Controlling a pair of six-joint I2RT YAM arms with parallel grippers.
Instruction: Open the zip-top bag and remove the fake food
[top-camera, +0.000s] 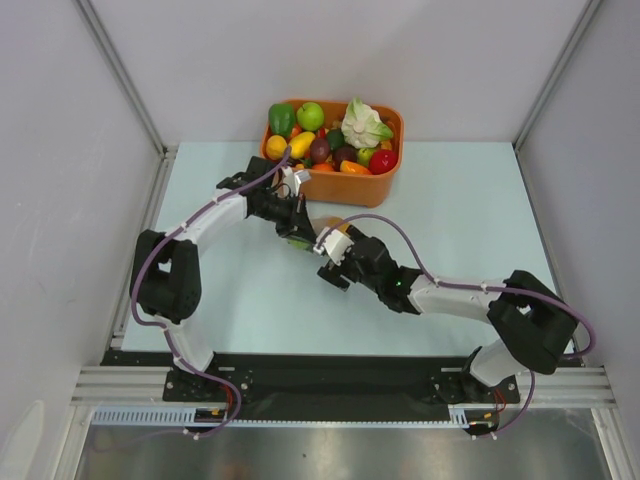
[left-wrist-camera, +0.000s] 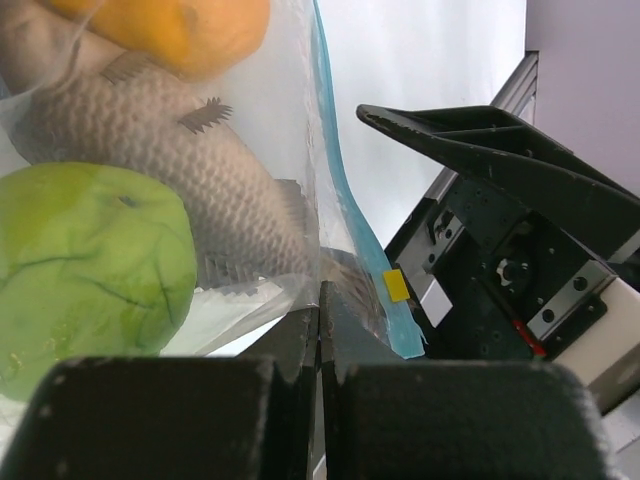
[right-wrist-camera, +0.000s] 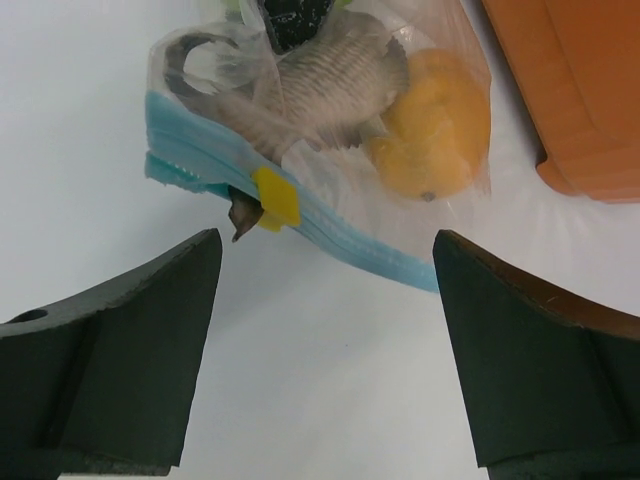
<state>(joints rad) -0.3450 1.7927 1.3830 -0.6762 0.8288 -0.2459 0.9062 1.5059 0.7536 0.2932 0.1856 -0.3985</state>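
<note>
**A:** Where was the bag?

**B:** The bag (right-wrist-camera: 330, 110) was near the middle of the table (top-camera: 470, 210), just in front of the orange tub (top-camera: 372, 186) and between the two claws. I could not tell if it lay on the table or hung a little above it.

**A:** And the food?

**B:** All three pieces were inside the bag. The fish (left-wrist-camera: 190, 170) was in the middle. The green fruit (left-wrist-camera: 85, 270) was on one side of it and the orange fruit (right-wrist-camera: 430, 140) on the other. They pressed against the clear plastic.

**A:** What did the left claw do?

**B:** The left claw (left-wrist-camera: 320, 325) was fully closed. It pinched the plastic of the bag between its fingers, close to the blue strip (right-wrist-camera: 340, 245).

**A:** And the right claw?

**B:** The right claw (right-wrist-camera: 325, 250) was wide open and it held nothing. Its two fingers pointed at the strip, one toward each end, and they were apart from it. A small yellow tab (right-wrist-camera: 275, 200) sat on the strip. In the right wrist view it was nearer to the finger on the left.

**A:** Was something in the tub?

**B:** Yes, it was full of other toy fruits and vegetables.
</note>
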